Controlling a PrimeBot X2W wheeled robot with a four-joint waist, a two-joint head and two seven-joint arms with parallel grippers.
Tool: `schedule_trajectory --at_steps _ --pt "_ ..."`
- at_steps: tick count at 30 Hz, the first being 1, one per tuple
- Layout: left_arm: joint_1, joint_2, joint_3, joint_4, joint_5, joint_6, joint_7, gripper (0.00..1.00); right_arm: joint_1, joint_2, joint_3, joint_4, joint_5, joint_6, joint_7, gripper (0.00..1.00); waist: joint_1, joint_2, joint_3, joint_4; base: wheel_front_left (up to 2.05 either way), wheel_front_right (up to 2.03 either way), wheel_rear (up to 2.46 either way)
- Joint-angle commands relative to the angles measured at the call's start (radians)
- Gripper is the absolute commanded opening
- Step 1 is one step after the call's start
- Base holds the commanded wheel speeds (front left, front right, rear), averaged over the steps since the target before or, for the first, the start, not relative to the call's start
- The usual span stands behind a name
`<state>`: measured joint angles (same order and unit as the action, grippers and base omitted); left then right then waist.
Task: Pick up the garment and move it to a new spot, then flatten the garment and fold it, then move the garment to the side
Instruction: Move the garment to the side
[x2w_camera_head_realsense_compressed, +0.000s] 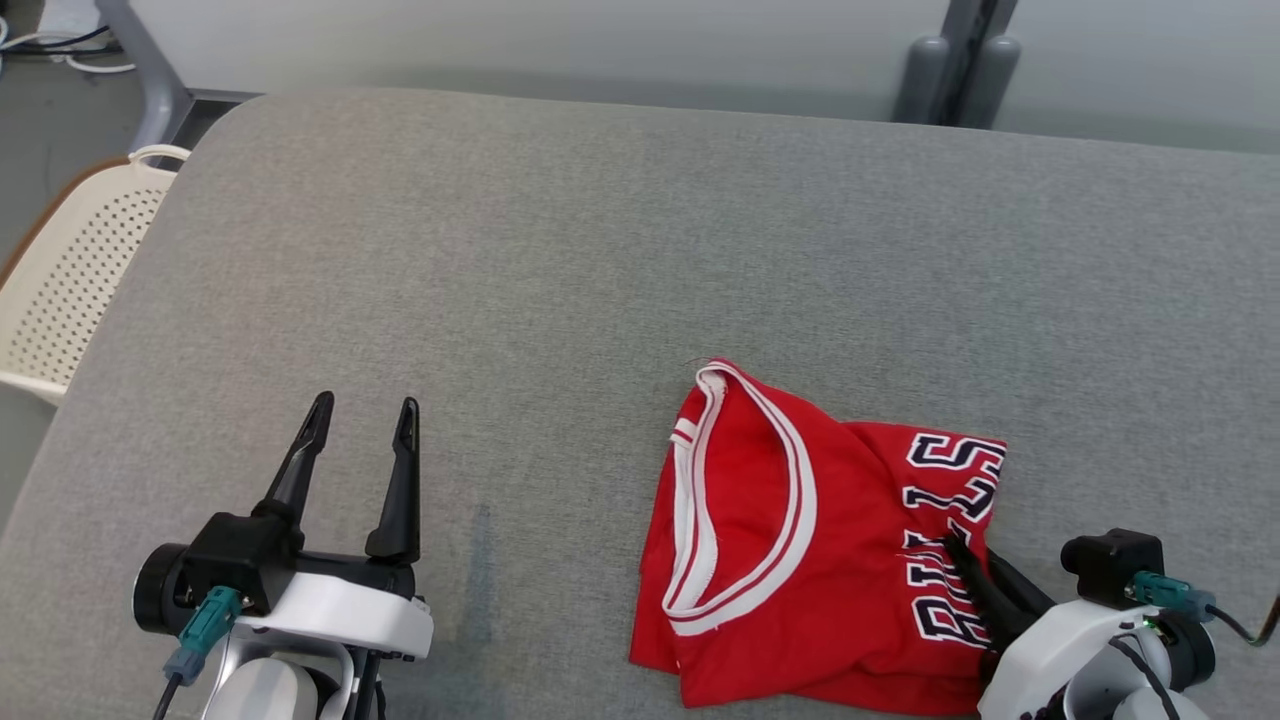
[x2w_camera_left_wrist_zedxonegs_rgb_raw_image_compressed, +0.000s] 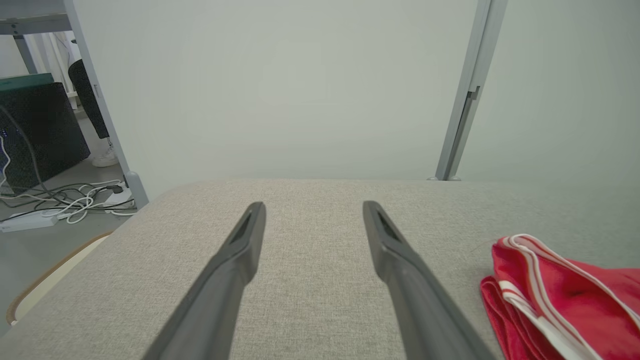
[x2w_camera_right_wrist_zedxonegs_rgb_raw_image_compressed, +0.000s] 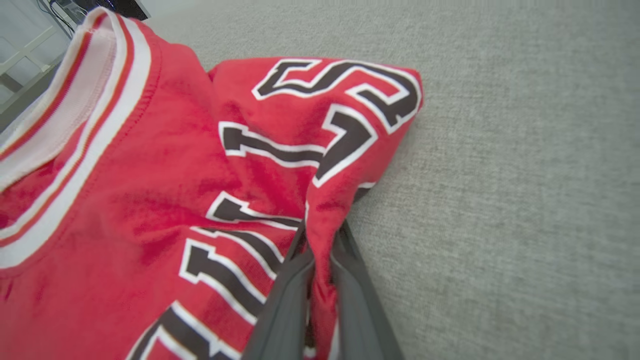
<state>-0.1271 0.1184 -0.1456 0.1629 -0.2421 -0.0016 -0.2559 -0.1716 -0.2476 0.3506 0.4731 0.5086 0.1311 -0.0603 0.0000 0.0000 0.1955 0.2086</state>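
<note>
The garment is a red jersey with white-striped trim and dark lettering, lying folded on the grey table at the lower right of the head view. My right gripper is shut on the garment's right edge, beside the lettering. In the right wrist view a ridge of the garment is pinched between the two dark fingers of my right gripper. My left gripper stands open over bare table at the lower left, well apart from the cloth. In the left wrist view the left gripper holds nothing, with the garment at the right.
A cream perforated basket stands off the table's left edge. Grey posts rise behind the table's far edge. Cables lie on the floor beyond the table's left corner. Bare table stretches to the far edge and to the left of the garment.
</note>
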Motion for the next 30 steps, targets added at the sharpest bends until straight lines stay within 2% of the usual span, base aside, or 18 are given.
schedule_trajectory --at_steps 1,7,12,13,17,24,30 --pt "-0.011 0.004 0.002 -0.002 0.003 0.000 -0.004 1.00 0.008 -0.013 0.007 0.021 0.004 -0.001 -0.002 0.00 0.0000 0.0000 -0.005 -0.015 0.00 0.00 0.00" --pt "0.009 0.018 0.004 -0.012 0.010 0.001 -0.007 1.00 0.004 -0.063 0.002 0.012 0.002 -0.003 -0.034 0.00 0.0000 0.0000 -0.019 -0.102 0.00 0.00 0.00" --pt "0.014 0.034 0.007 -0.029 0.015 0.007 -0.006 1.00 0.014 -0.107 -0.018 -0.005 -0.014 -0.003 -0.047 0.00 0.0000 0.0000 -0.016 -0.207 0.00 0.00 0.00" --pt "0.010 0.041 0.005 -0.036 0.017 0.006 -0.001 1.00 0.009 -0.122 -0.029 -0.014 -0.021 -0.002 -0.050 0.00 0.0000 0.0000 -0.010 -0.251 0.00 0.00 0.00" --pt "-0.009 0.049 -0.005 -0.056 0.023 0.007 0.009 1.00 -0.019 -0.144 -0.053 -0.037 -0.033 -0.001 -0.057 0.00 0.0000 0.0000 0.006 -0.326 0.00 0.00 0.00" --pt "-0.060 0.065 -0.022 -0.095 0.043 -0.001 0.033 1.00 -0.127 -0.173 -0.077 -0.072 -0.047 0.000 -0.071 0.00 0.0000 0.0000 0.077 -0.396 0.00 0.00 0.00" --pt "-0.115 0.092 -0.029 -0.134 0.057 -0.006 0.065 1.00 -0.329 -0.225 -0.101 -0.061 -0.036 0.000 -0.099 0.00 0.0000 0.0000 0.174 -0.440 0.00 0.00 0.00"
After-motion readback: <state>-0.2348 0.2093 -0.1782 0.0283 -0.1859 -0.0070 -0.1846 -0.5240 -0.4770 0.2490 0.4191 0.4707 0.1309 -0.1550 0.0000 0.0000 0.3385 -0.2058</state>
